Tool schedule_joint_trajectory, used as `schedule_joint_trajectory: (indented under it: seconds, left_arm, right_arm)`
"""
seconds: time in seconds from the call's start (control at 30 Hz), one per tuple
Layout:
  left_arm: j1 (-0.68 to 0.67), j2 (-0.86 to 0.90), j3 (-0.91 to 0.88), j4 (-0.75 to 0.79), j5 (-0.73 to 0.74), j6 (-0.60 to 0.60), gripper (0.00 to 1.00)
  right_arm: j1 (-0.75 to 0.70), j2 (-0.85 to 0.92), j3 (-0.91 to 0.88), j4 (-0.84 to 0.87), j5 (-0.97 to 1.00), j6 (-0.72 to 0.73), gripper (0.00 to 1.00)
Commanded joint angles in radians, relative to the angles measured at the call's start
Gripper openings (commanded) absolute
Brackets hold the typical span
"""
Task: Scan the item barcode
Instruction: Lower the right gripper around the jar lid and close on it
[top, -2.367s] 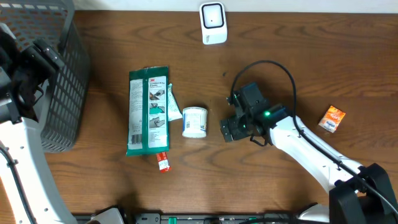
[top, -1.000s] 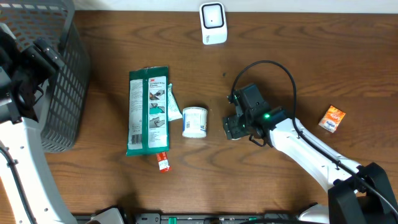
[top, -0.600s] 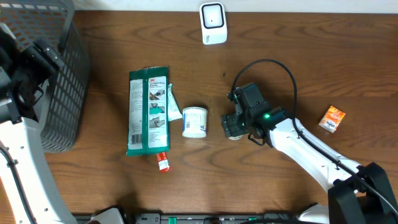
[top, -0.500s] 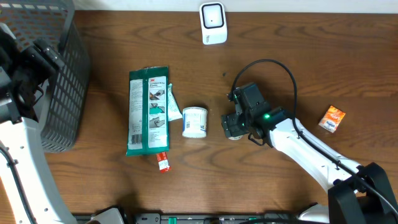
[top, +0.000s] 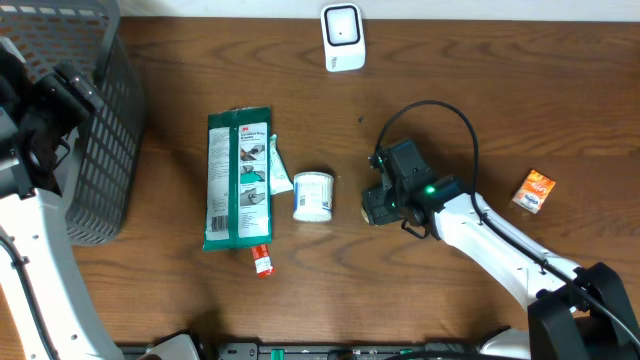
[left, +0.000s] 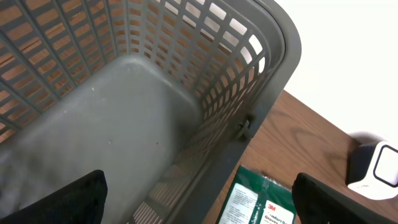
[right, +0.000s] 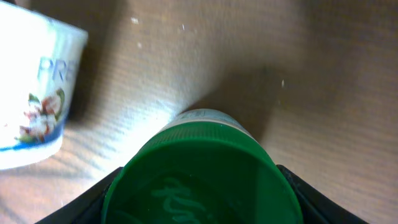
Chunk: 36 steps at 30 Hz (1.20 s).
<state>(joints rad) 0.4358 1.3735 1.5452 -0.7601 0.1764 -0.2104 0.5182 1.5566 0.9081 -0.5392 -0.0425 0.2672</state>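
Green-capped bottle (right: 199, 168) stood on the bench (top: 450, 120) near the white cup (top: 313, 196), with the right pincer (top: 376, 209) clamped on 2 sides of its cap. Left pincer (left: 199, 193) hung wide open over the grey basket (left: 273, 68), well apart from the bottle.

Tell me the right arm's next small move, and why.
Probably open the jaws again around the green-capped bottle: the right gripper sits low over it, the cap fills the space between the jaws, and they have already closed on it.
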Motion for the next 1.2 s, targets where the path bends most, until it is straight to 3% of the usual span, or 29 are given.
schedule_joint_trajectory:
  seconds: [0.0,0.17,0.37,0.43,0.5,0.6,0.83,0.93,1.17]
  left_arm:
    - [0.002,-0.002,0.009,-0.002,-0.005,-0.005,0.93]
    - [0.002,-0.002,0.009,-0.002,-0.005,-0.005,0.93]
    - [0.002,-0.002,0.009,-0.002,-0.005,-0.005,0.93]
    - [0.002,-0.002,0.009,-0.002,-0.005,-0.005,0.93]
    - [0.002,-0.002,0.009,-0.002,-0.005,-0.005,0.93]
    - [0.002,-0.002,0.009,-0.002,-0.005,-0.005,0.93]
    - [0.002,-0.002,0.009,-0.002,-0.005,-0.005,0.93]
    - [0.002,-0.002,0.009,-0.002,-0.005,-0.005,0.93]
    - [0.002,-0.002,0.009,-0.002,-0.005,-0.005,0.93]
  right_arm:
    - [-0.008,-0.049,0.048,-0.037,0.001,0.009,0.61]
    - [-0.008,-0.069,0.045,-0.094,0.001,-0.003,0.61]
    - [0.001,-0.04,0.039,-0.096,0.039,-0.135,0.63]
    - [0.002,-0.038,0.039,-0.096,0.042,-0.142,0.74]
    - [0.002,-0.038,0.039,-0.093,0.041,-0.141,0.93]
    - [-0.008,-0.038,0.039,-0.101,0.042,-0.046,0.99]
    - [-0.013,-0.011,0.039,-0.105,0.037,0.002,0.98]
    - [-0.013,0.031,0.038,-0.103,0.037,0.005,0.88]
    - [-0.013,0.058,0.039,-0.101,0.018,0.028,0.78]
